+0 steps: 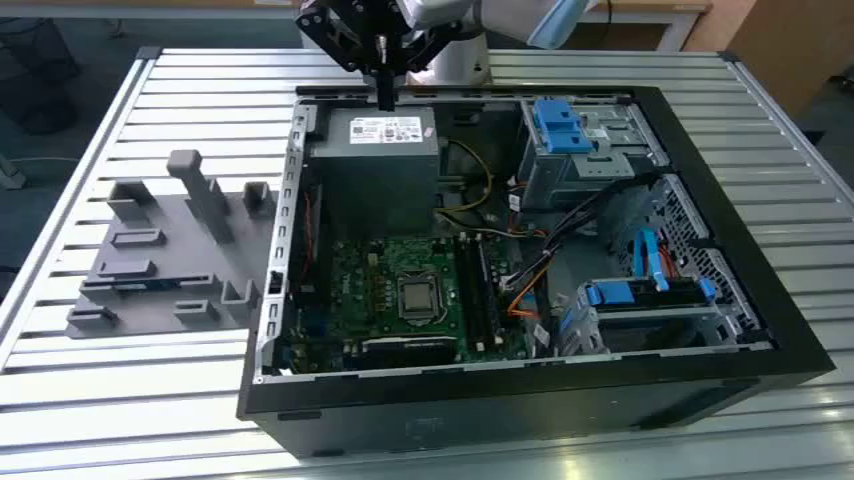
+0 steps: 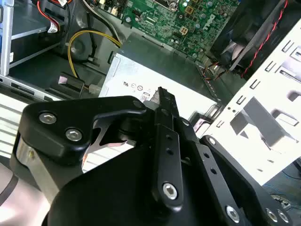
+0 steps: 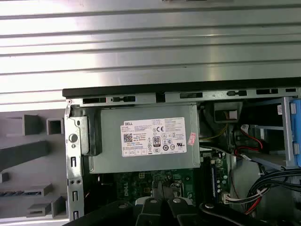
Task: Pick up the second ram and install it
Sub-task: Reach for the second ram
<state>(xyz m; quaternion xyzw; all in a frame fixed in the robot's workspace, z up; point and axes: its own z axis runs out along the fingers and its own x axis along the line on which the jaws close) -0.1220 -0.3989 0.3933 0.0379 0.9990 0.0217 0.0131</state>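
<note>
The second ram [image 1: 131,286] is a thin blue-green strip lying in a slot of the grey fixture [image 1: 160,250] on the exterior view's left, outside the open computer case [image 1: 534,395]. My gripper [image 1: 386,98] hangs well away from it, above the far edge of the case and over the grey power supply [image 1: 380,150]. Its black fingers [image 2: 162,96] stand pressed together with nothing between them. The first wrist view looks down past the gripper [image 3: 162,200] at the power supply [image 3: 146,139] and a strip of the green motherboard [image 3: 141,181].
The motherboard [image 1: 387,290] lies in the case floor, with dark memory slots [image 1: 474,290] beside the processor socket. Blue drive cages [image 1: 561,125] and loose cables [image 1: 534,270] crowd the exterior view's right. The case stands on a slatted metal table [image 1: 134,385].
</note>
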